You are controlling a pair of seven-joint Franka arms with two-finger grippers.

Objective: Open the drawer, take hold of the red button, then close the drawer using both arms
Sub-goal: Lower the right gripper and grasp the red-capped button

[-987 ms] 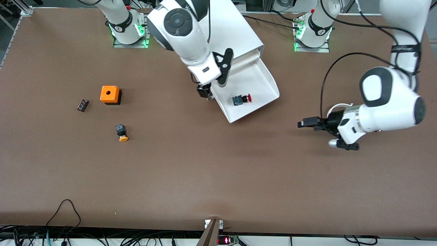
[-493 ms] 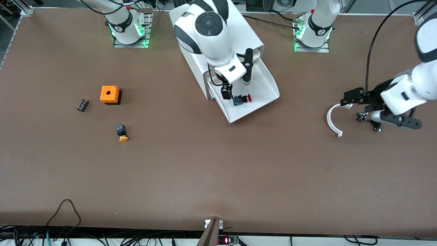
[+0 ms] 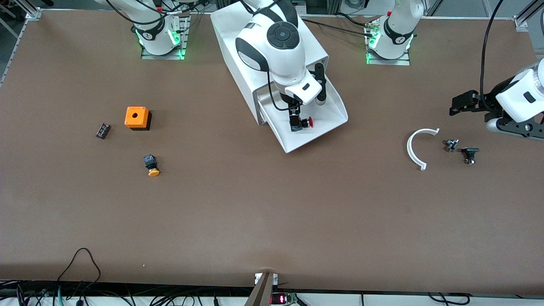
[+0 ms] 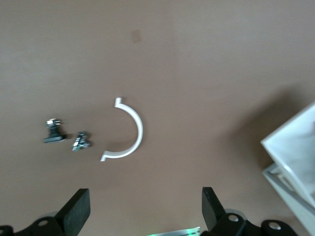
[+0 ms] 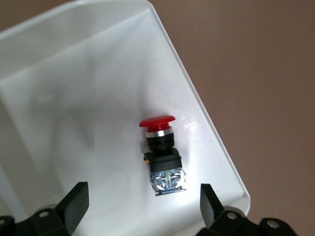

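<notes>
The white cabinet (image 3: 272, 46) has its top drawer (image 3: 329, 111) pulled open. The red-capped button (image 3: 307, 123) lies on its side in the drawer. In the right wrist view the button (image 5: 160, 147) lies on the drawer floor near the drawer wall (image 5: 206, 123), red cap pointing away from my fingers. My right gripper (image 3: 294, 122) (image 5: 142, 206) is open and empty, low over the drawer, at the button's body end. My left gripper (image 3: 455, 106) (image 4: 142, 209) is open and empty above bare table at the left arm's end.
An orange box with a hole (image 3: 137, 117), an orange-capped button (image 3: 151, 165) and a small black part (image 3: 103, 130) lie toward the right arm's end. A white curved strip (image 3: 418, 146) (image 4: 130, 132) and two small parts (image 3: 451, 145) (image 3: 469, 154) lie under the left gripper's area.
My right gripper moved from beside the drawer's edge to over the drawer, down to the button. My left gripper moved away from the curved strip toward the left arm's end.
</notes>
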